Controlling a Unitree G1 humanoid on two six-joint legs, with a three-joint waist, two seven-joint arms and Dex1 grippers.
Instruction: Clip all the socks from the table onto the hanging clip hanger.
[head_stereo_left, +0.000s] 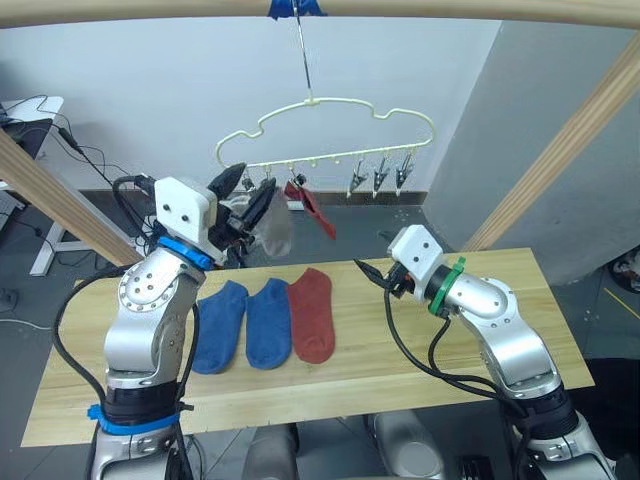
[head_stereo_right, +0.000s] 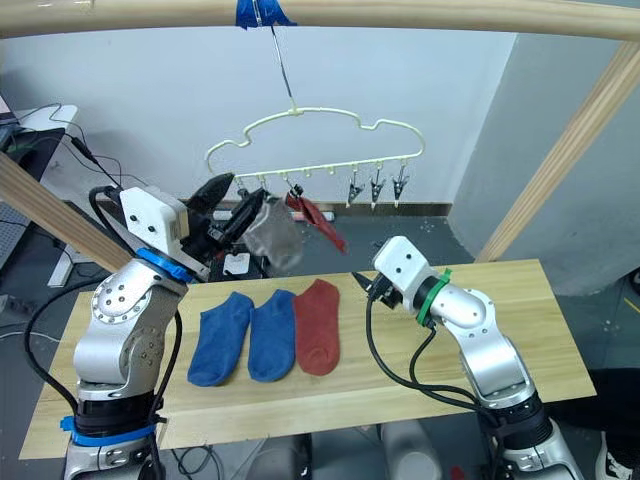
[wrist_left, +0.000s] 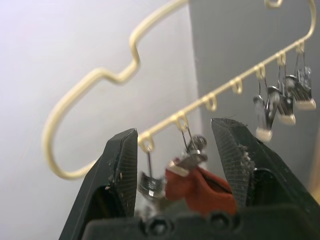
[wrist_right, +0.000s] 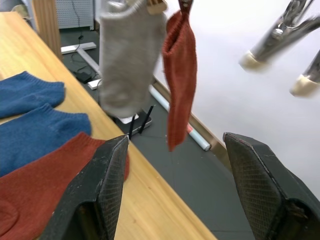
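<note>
Both hands (head_stereo_left: 245, 200) (head_stereo_left: 366, 270) agape, empty, three socks (head_stereo_left: 268, 322) flat, grey (head_stereo_right: 272, 235), red (head_stereo_right: 318, 222) clipped

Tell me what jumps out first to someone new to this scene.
The yellow clip hanger hanging from the pole above the table's far edge, with a grey sock and a red sock already clipped on. Next, two blue socks and a second red sock lying side by side on the table. The open left end effector is raised at the clips.
</note>
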